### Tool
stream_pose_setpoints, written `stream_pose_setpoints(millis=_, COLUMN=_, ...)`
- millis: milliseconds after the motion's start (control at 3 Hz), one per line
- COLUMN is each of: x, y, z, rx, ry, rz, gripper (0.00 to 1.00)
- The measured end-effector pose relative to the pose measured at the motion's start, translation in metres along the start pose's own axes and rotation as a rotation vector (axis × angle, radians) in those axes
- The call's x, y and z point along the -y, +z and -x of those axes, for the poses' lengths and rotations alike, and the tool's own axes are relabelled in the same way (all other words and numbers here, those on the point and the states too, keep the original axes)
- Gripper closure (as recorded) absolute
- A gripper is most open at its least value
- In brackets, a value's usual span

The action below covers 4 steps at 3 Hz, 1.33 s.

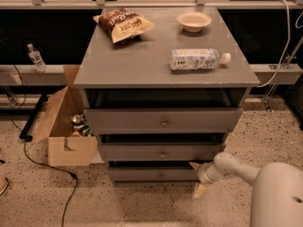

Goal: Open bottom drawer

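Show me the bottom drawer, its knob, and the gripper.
bottom drawer (pixel 137 175): camera view, grey front left of its knob.
knob (pixel 161 176): camera view, its round metal face.
gripper (pixel 196 178): camera view, midway between its spread fingertips, by the drawer's right end.

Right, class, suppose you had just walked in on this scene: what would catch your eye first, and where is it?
The grey cabinet stands in the middle with three stacked drawers; on its top are a chip bag back left, a bowl back right and a water bottle lying on its side. Low on the right, the gripper sits open at the right end of the bottom drawer.
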<state>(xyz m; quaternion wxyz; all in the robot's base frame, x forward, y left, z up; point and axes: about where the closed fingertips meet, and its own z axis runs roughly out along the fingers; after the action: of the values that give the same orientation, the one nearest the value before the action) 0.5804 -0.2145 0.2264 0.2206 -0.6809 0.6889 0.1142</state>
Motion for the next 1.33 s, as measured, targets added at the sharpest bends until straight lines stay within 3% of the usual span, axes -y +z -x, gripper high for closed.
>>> stream_pose_setpoints(millis=333, x=0.009, y=0.020, z=-0.014, rx=-0.087, ry=0.008, rz=-0.013, gripper=0.00)
stream_pose_setpoints(millis=667, x=0.025, y=0.035, z=-0.025, rx=-0.146, ry=0.044, rz=-0.084, gripper=0.00)
stream_pose_setpoints(millis=1000, x=0.035, y=0.039, z=-0.031, rx=-0.154, ry=0.070, rz=-0.124, gripper=0.00)
stream_pose_setpoints(millis=1333, x=0.043, y=0.047, z=-0.029, rx=-0.134, ry=0.075, rz=-0.126, gripper=0.09)
